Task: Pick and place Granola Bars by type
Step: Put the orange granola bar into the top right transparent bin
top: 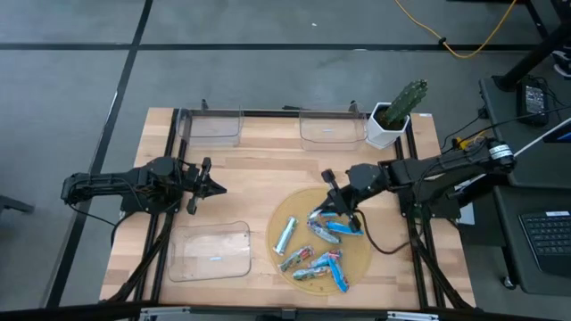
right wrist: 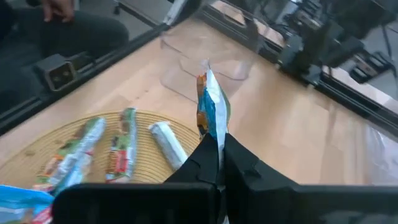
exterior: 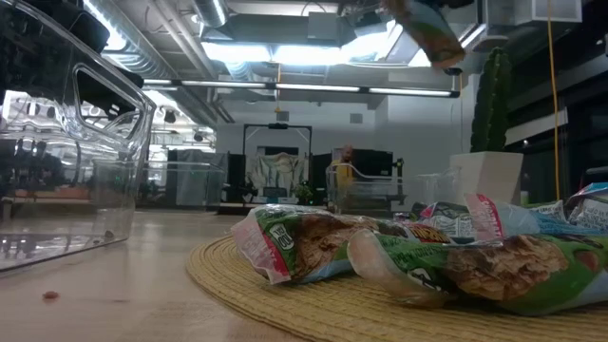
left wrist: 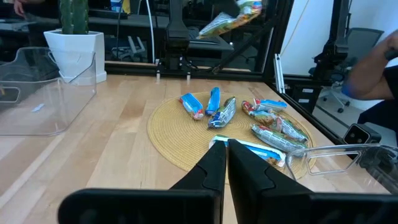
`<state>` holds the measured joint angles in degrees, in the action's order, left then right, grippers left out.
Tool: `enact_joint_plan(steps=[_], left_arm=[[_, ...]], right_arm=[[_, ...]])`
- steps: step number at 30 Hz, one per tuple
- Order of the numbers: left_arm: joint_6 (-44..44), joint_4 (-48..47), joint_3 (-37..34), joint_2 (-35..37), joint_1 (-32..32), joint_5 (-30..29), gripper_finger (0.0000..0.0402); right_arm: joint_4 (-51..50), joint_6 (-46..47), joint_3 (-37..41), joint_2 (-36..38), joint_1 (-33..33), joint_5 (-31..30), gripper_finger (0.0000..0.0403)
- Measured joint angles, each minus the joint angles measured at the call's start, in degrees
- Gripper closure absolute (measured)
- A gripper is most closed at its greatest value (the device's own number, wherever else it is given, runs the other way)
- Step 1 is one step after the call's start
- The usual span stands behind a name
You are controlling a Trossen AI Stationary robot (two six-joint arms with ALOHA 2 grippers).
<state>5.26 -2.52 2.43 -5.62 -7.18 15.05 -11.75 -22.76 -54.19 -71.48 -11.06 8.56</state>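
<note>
I am holding one green-and-blue foil granola bar point(right wrist: 210, 107) pinched by its end in the right gripper point(right wrist: 219, 144), lifted above the far edge of the round woven straw mat point(top: 285, 218). The other shiny foil-wrapped bars point(top: 326, 245) are lying scattered on that mat. I am keeping the left gripper point(top: 214, 187), fingers closed on nothing, waiting left of the mat.

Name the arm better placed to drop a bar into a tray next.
Right. The right gripper is shut on a granola bar above the woven mat; the left gripper waits shut and empty, off the mat.
</note>
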Motion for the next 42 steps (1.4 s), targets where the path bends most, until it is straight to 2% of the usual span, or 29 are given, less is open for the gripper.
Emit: enact_joint_plan(steps=[9, 20, 28, 42], left_arm=[[0.0, 0.0, 0.0, 0.0, 0.0, 0.0, 0.0389], [0.0, 0.0, 0.0, 0.0, 0.0, 0.0, 0.0393], [0.0, 0.0, 0.0, 0.0, 0.0, 0.0, 0.0390], [0.0, 0.0, 0.0, 0.0, 0.0, 0.0, 0.0393]], right_arm=[[-1.1, -0.2, -0.3, 0.0, 7.2, 0.0, 0.0394], [-7.3, -2.8, -5.4, 0.0, 19.7, 0.3, 0.0393], [-7.8, -1.6, -5.4, -0.4, 28.1, 5.9, 0.0393], [-9.6, -1.6, -5.4, -0.4, 30.7, 6.1, 0.0393]])
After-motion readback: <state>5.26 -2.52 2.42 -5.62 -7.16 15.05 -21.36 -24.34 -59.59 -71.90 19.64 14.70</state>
